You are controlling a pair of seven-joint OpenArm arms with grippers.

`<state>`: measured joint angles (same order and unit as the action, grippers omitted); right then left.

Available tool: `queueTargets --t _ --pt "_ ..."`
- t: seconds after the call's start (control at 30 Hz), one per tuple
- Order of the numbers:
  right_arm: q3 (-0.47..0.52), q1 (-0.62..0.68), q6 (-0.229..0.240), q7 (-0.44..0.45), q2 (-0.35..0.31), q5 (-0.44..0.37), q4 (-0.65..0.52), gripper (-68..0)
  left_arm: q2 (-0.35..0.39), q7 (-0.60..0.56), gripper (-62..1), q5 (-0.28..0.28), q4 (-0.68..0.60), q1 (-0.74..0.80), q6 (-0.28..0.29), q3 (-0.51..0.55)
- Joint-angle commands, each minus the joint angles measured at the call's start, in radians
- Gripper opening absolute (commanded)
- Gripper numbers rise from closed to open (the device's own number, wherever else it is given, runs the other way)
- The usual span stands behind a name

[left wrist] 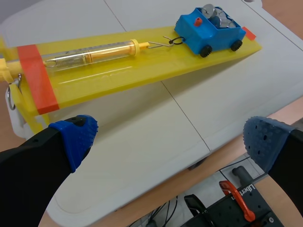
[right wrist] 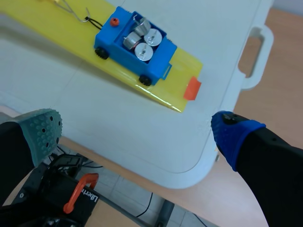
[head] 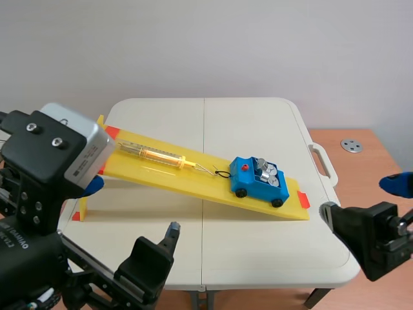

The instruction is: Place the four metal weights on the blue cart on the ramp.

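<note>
scene view: cart (head: 257, 188) walls half hide weights (head: 270, 172).

Black arms (head: 32, 171), blue dotted pads (left wrist: 75, 137) (one grey-green (right wrist: 45, 128))

- A white folding table (head: 258, 248), centre seam (head: 203, 245) lengthwise, carry handle (head: 324, 161) on its right edge.
- A yellow ramp (head: 161, 173) rests on it, high end left, low end right.

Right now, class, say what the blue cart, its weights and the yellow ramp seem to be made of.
Blue cart: likely moulded plastic; even, slightly glossy colour. Weights: metal, perhaps steel; bright silvery, reflective faces. Yellow ramp: seemingly glossy plastic sheet, given its sheen; painted board remains possible.
</note>
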<state>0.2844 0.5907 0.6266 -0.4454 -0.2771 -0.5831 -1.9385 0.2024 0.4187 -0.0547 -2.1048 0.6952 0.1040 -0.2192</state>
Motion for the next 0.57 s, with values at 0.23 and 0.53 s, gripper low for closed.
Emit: queueTargets --t 0.23,0.53 --pt "-0.014 -0.032 -0.059 0.146 -0.047 0.018 -0.104 -1.6 -0.002 -0.108 1.4 0.044 -0.086 0.002 -0.066 0.031" --pt "-0.022 -0.032 -0.059 0.146 -0.047 0.019 -0.104 -1.6 -0.002 -0.114 1.4 0.044 -0.086 0.002 -0.066 0.031"
